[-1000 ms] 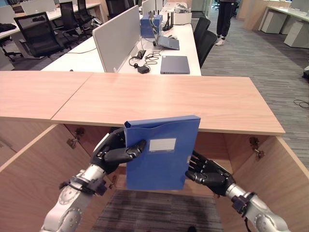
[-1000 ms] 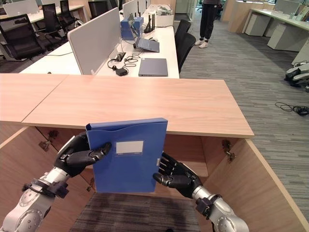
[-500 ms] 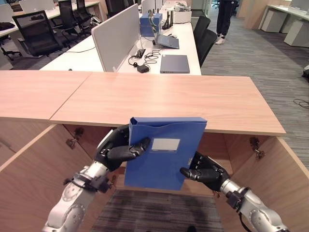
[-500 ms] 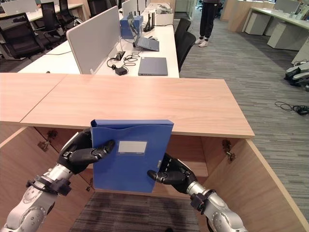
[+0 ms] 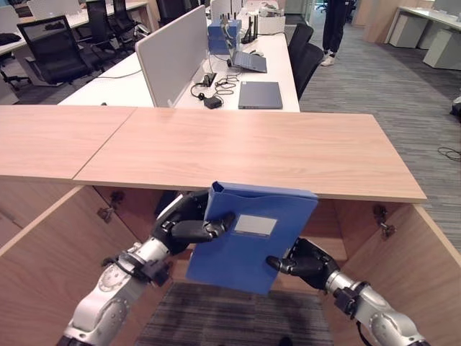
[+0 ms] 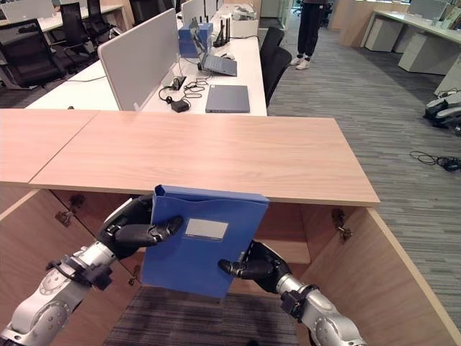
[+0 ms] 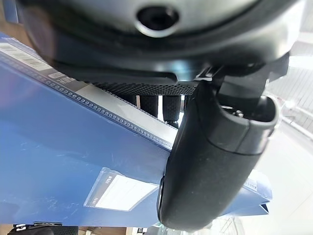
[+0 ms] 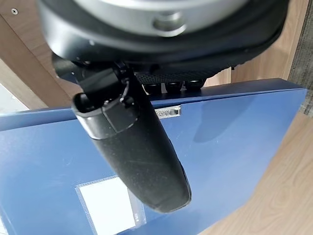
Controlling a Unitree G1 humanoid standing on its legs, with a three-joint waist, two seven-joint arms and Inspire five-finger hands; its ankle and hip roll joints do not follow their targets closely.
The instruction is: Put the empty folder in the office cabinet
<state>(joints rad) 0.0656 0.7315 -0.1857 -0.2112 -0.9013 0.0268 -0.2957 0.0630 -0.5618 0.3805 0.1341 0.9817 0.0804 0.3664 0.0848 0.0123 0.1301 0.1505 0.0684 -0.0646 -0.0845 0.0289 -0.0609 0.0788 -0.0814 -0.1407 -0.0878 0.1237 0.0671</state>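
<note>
So the blue folder (image 5: 256, 238) is up in the air in front of the open cabinet (image 5: 238, 148), just below the near edge of its wooden top, and it's tilted, with the top edge leaning off to the right and the bottom corner pointing down toward the carpet. Both hands are on it. The left hand (image 5: 189, 222) comes in from the lower left with the arm bent at the elbow, thumb laid across the front face next to the pale label (image 5: 255, 225) and the fingers wrapped round the back of the left edge, so it's clamped on pretty solidly. The right hand (image 5: 306, 259) reaches in from the lower right, lower down than the left one, thumb pressed on the front near the bottom right and fingers open behind; the right wrist view shows that thumb clearly. The cabinet doors (image 5: 54, 259) stand swung open on both sides. Farther back there's a white desk (image 5: 216, 79) with a closed laptop (image 5: 260, 94) and some cables, plus black office chairs (image 5: 61, 50) at far left.
</note>
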